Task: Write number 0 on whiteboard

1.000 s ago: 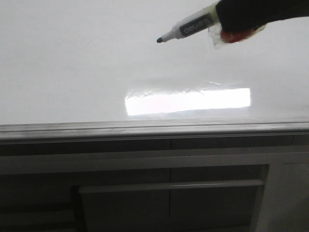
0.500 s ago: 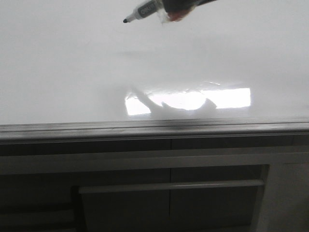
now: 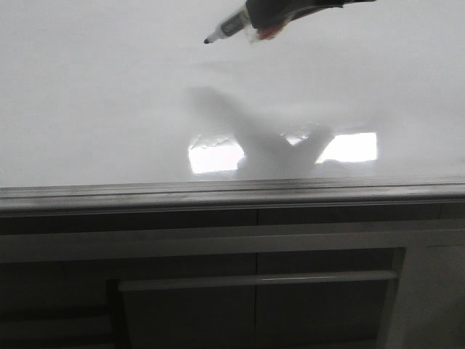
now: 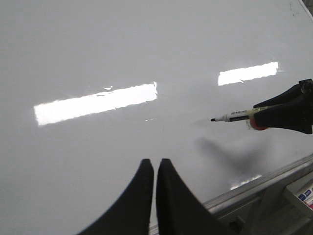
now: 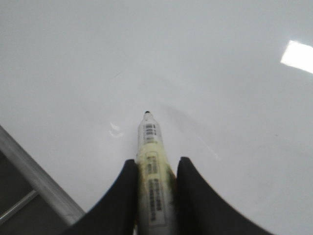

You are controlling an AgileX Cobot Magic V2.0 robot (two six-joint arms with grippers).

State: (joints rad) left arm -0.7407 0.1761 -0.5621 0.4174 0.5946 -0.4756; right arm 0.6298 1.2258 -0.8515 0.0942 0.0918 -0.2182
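The whiteboard [image 3: 109,109] fills the upper front view, glossy and white. No number 0 shows on it in any view. My right gripper [image 3: 280,16] comes in from the top right, shut on a marker [image 3: 231,27] with a white barrel. The marker's black tip [image 3: 206,41] points left and hangs just above the board, its shadow [image 3: 251,134] lying apart from it. In the right wrist view the marker [image 5: 149,142] sits between the two fingers of the right gripper [image 5: 155,164]. My left gripper [image 4: 154,162] is shut on nothing above the whiteboard [image 4: 98,49], left of the marker [image 4: 234,117].
A grey metal edge strip [image 3: 232,193] runs along the board's near side. Below it is a dark grey cabinet front [image 3: 254,298]. A bright rectangular light reflection [image 3: 352,147] lies on the board, partly covered by the arm's shadow.
My right gripper has carried the marker left and farther up the board, then a little back to the right. Its shadow now falls across the light reflection.
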